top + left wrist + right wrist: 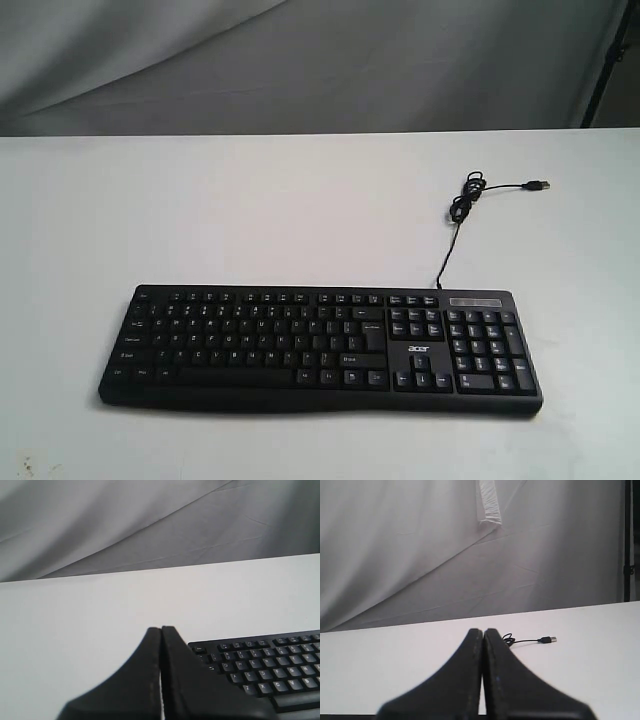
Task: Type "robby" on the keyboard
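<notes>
Smooth white table (250,200), creased grey cloth backdrop (300,60). Flat black plastic keyboard (320,345) (thin cable (465,200) looped) lies on it. Left end effector (161,630) and right end effector (483,631) are clenched, empty.

Left wrist view: the wide black plastic keyboard with white key legends (270,672) runs out of frame on two sides. Its nearest corner is hidden behind the black fingers of the left gripper (161,629), which are pressed together. I find most legends too blurred to read.

Right wrist view: the thin black USB cable (525,641) disappears behind the right gripper (483,630), likewise pressed together. Its coil, just beside the fingertips, is too small to resolve. The picture edge cuts off both grippers' bases.
</notes>
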Robot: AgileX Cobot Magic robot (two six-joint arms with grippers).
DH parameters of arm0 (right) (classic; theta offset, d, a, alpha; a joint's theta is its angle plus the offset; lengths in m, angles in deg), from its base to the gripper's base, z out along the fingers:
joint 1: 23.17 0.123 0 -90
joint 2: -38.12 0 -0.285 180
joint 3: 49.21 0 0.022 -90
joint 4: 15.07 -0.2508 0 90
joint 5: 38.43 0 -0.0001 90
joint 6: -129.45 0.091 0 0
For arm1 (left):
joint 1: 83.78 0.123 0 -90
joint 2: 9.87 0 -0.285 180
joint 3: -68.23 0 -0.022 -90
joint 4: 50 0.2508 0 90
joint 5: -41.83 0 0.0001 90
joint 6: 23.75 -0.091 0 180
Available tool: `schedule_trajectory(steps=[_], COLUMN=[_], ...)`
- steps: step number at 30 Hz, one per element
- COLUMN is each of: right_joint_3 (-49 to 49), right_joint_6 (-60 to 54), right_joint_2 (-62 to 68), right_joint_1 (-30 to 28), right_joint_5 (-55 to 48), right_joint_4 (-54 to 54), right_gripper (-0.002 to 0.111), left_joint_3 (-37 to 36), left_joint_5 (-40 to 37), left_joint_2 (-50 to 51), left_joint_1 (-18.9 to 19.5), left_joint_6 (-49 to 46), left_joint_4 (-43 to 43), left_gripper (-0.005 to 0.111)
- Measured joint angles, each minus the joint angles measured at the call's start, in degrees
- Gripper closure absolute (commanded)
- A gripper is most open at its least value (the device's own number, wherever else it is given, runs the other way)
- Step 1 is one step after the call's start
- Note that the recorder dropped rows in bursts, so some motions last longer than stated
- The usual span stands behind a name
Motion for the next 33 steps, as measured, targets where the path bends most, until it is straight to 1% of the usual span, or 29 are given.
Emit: schedule_trajectory(steps=[8,17,19,23,26,31,33], right_joint_3=[-2.58,-3.89,-3.89,-3.89,-3.89,-3.89,-3.89], right_joint_6=[6.65,8.63,11.06,18.93,19.05,16.56,16.45], right_joint_2=[-4.41,-5.71,-5.71,-5.71,-5.71,-6.5,-7.36], right_joint_1=[0.0,0.0,0.0,0.0,0.0,0.0,-0.22], right_joint_5=[-1.26,-2.07,-1.76,2.33,2.33,-3.75,-4.94], right_joint_4=[6.42,8.9,8.9,9.03,10.23,18.61,19.48], right_gripper=[0.108,0.108,0.108,0.108,0.108,0.108,0.108], left_joint_3=[0.0,0.0,0.0,0.0,0.0,0.0,0.0], left_joint_5=[0.0,0.0,0.0,0.0,0.0,0.0,0.0], left_joint_2=[0.0,0.0,0.0,0.0,0.0,0.0,0.0], left_joint_1=[0.0,0.0,0.0,0.0,0.0,0.0,0.0], left_joint_6=[0.0,0.0,0.0,0.0,0.0,0.0,0.0], left_joint_4=[0.0,0.0,0.0,0.0,0.0,0.0,0.0], left_gripper=[0.107,0.107,0.107,0.107,0.107,0.107,0.107])
